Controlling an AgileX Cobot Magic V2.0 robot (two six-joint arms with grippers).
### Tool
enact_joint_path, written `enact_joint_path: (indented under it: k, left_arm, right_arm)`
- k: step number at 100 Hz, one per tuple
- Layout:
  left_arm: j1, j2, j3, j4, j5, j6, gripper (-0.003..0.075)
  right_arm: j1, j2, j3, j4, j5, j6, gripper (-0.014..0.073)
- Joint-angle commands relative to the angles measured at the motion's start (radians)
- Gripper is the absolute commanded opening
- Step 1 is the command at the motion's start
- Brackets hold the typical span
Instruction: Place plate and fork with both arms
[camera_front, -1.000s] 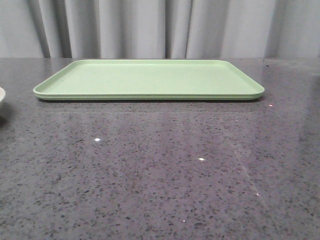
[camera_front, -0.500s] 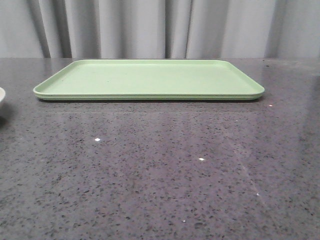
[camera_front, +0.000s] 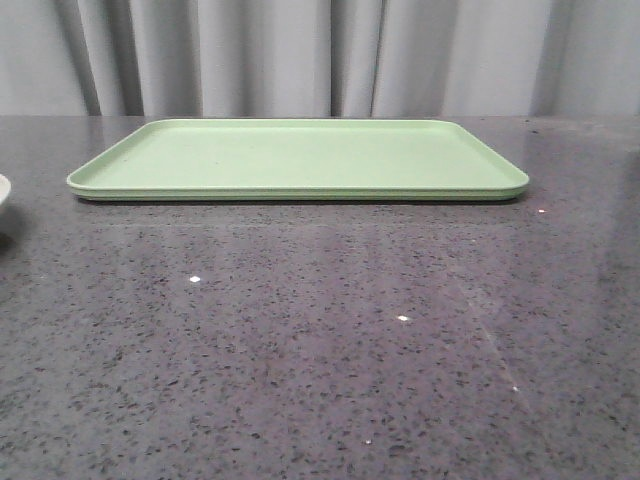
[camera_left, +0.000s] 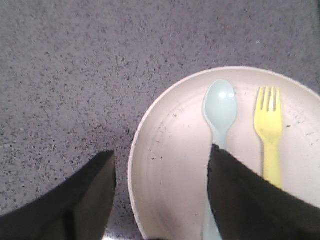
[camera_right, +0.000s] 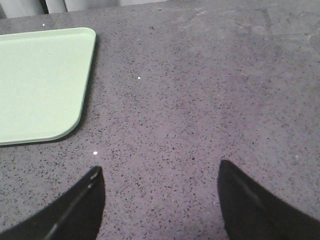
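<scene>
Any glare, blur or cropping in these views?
Front view: small bright glints on the polished table, plate cropped at the left edge. Left wrist: sharp; dark fingers hide part of the spoon. Right wrist: tray clear, no blur.

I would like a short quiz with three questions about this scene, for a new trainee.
1. True or false: the fork lies on the tray.
2. What lies beside the fork on the plate?
3. The left claw is: A) shut on the plate, B) open, one finger over the plate's rim, C) out of view.

Key:
1. False; it lies on the plate, and the tray holds nothing.
2. A pale blue-green spoon.
3. B. The right claw is open too, over the bare table.
</scene>
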Motion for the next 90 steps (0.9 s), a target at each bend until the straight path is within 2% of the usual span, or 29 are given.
enact_joint_path:
  k: [1,38,60,90]
  left_arm:
    - [0.007,0.041,-0.05,0.03,-0.035,-0.002,0.0395]
    - [0.036,0.237,-0.099,0.043,0.01,-0.002,0.0394]
    - [0.036,0.345,-0.101,0.056,0.031,-0.002,0.0363]
    - [0.036,0.388,-0.101,0.074,0.04,-0.002,0.0344]
  right_arm:
    - [-0.006,0.008,-0.036,-0.004,-0.074,-0.002,0.0489]
    - [-0.006,0.008,-0.036,-0.004,-0.073,-0.002,0.0489]
    - [-0.006,0.008,-0.036,-0.004,-0.073,-0.002,0.0489]
    - [-0.006,0.008,-0.036,-0.004,-0.073,-0.002,0.0489]
